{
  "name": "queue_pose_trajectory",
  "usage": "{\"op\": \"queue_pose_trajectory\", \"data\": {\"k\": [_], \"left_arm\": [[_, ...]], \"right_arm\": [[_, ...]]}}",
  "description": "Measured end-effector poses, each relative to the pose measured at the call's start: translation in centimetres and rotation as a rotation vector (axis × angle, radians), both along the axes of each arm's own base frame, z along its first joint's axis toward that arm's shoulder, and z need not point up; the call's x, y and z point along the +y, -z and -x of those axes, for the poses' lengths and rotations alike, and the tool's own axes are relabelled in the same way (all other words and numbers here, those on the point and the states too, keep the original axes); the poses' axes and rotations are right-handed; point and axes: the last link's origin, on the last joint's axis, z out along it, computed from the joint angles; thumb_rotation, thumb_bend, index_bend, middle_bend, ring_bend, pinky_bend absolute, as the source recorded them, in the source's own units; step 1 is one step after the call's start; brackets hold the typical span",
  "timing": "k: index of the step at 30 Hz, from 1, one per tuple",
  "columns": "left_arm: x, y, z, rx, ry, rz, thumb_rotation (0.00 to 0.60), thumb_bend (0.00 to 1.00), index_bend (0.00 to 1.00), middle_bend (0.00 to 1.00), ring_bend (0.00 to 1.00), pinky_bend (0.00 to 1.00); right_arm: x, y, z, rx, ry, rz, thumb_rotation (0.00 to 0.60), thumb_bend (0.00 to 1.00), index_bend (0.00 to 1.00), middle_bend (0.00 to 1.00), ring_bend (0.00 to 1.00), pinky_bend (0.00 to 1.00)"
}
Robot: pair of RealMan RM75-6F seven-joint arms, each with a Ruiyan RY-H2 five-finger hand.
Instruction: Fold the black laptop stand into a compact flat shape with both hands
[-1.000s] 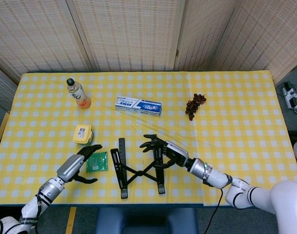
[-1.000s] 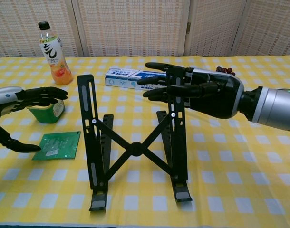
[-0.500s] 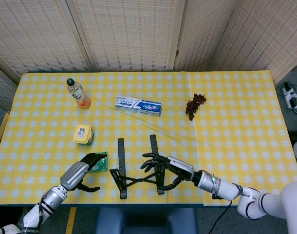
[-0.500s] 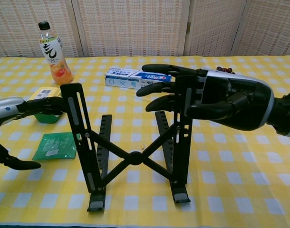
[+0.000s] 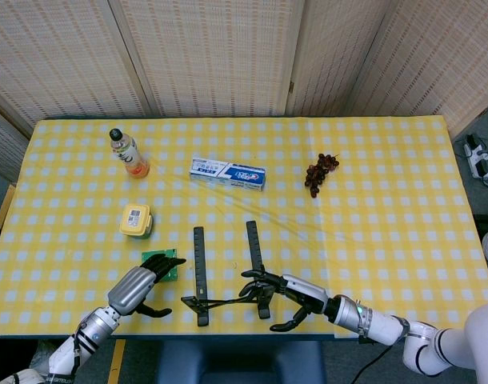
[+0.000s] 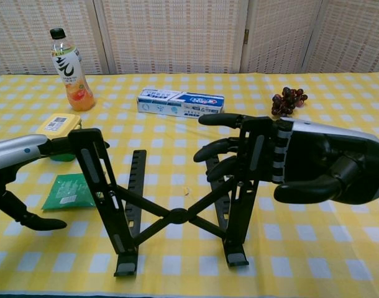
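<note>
Covering the whole work surface was a yellow checked tablecloth (image 5: 388,208), the largest item present. On it, at six o'clock near the front edge, stood the black laptop stand (image 6: 177,214), its two upper rails still raised off the two base rails and its crossed links forming an X between them. The rails leaned well toward the robot, so the stand was judged partly collapsed but not yet flat.

The right hand (image 6: 301,164) sat at the stand's three o'clock side, fingers curled round the top of the right upper rail, thumb spread away underneath; it was holding that rail. The left hand (image 6: 28,155) was at nine o'clock, its fingertips near the top of the left upper rail. It did not grip the rail; whether it pressed against it could not be told from either view.

Remaining work, as judged: bring both upper rails down onto the base rails, then close the X so the two sides come together.

Smaller items lay clear of the work: a toothpaste box (image 5: 227,173) at twelve o'clock, a drink bottle (image 5: 128,154) at eleven, a grape bunch (image 5: 319,172) at one, a yellow-lidded tub (image 5: 136,220) and a green packet (image 6: 68,191) at ten.
</note>
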Motion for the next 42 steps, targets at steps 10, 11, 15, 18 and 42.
{"op": "queue_pose_trajectory", "data": {"k": [10,11,15,18,42], "left_arm": [[0.4,-0.6,0.8,-0.002,-0.039,-0.032,0.600,0.21,0.14,0.18,0.16,0.12],[0.5,-0.7,0.9,-0.001,-0.042,-0.034,0.600,0.21,0.14,0.18,0.16,0.12],[0.5,-0.8,1.1,0.000,-0.046,-0.036,0.600,0.21,0.14,0.18,0.16,0.12],[0.4,-0.7,1.2,-0.001,-0.044,-0.036,0.600,0.21,0.13,0.18,0.16,0.12],[0.2,-0.5,1.1,-0.004,-0.032,-0.029,0.600,0.21,0.12,0.18,0.16,0.11]], "right_arm": [[-0.1,1.5,0.4,0.012,0.027,-0.025,0.600,0.26,0.10,0.25,0.26,0.09],[0.0,1.6,0.5,0.014,0.033,-0.030,0.600,0.26,0.10,0.25,0.26,0.10],[0.1,2.1,0.9,0.014,0.069,-0.060,0.600,0.26,0.10,0.25,0.26,0.11],[0.2,2.5,1.1,0.012,0.101,-0.095,0.600,0.26,0.10,0.25,0.26,0.12],[1.4,3.7,2.8,0.007,0.205,-0.191,0.600,0.26,0.10,0.24,0.25,0.13]]}}
